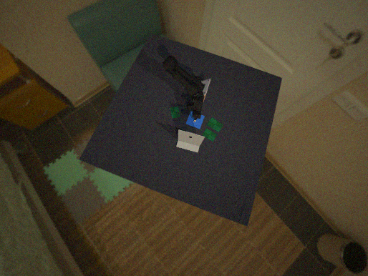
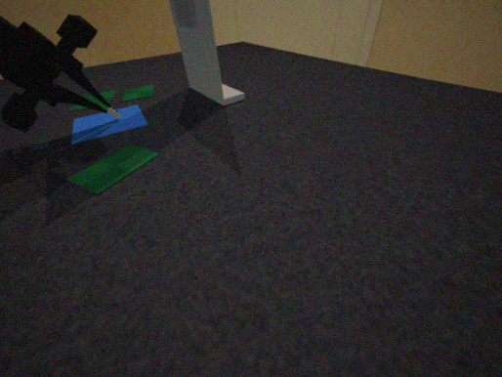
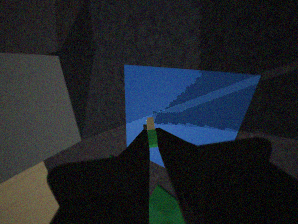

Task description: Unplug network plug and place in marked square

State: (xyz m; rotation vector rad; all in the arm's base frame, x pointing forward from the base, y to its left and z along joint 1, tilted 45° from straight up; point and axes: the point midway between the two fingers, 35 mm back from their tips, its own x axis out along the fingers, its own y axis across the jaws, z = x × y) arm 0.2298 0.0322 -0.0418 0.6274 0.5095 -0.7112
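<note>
My dark gripper is shut on the small tan plug, whose tip sticks out past the fingertips. It holds the plug low over the blue marked square, tilted downward; I cannot tell whether the tip touches the square. The upright pale panel stands just beyond the square, and its dark socket is empty. A green strip shows between my fingers behind the plug tip in the wrist view.
Green patches lie flat on the dark table around the blue square. A pale pointed piece stands beside my arm. Chair, door and floor mats lie off the table.
</note>
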